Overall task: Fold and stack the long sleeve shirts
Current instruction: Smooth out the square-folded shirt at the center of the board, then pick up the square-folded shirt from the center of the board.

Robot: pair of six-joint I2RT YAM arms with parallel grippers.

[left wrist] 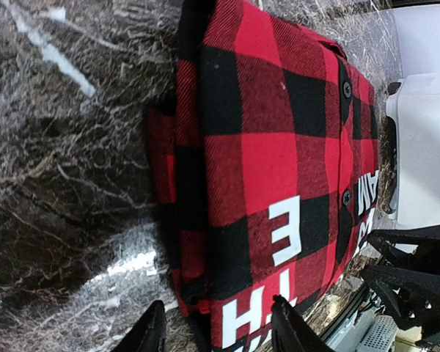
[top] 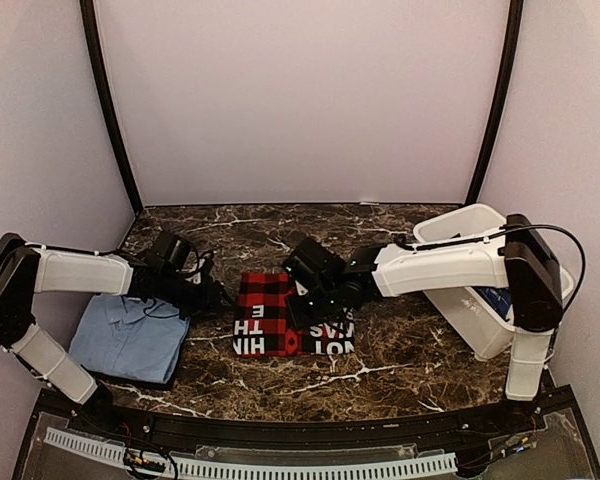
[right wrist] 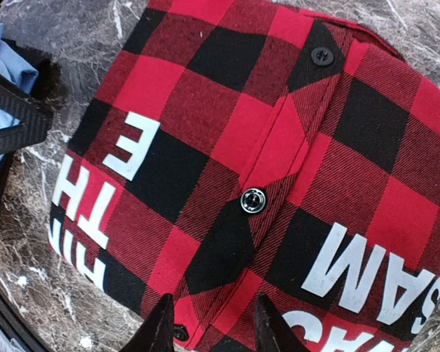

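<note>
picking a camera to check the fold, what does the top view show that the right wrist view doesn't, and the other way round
Only the top view: both arms whole, the white bin at the right, and the light blue shirt as a whole folded piece.
Only the right wrist view: the buttons and the weave up close, with the right fingers open over the cloth's edge.
Both: the folded red checked shirt with white letters, lying on the marble table, and at least part of the blue shirt.
</note>
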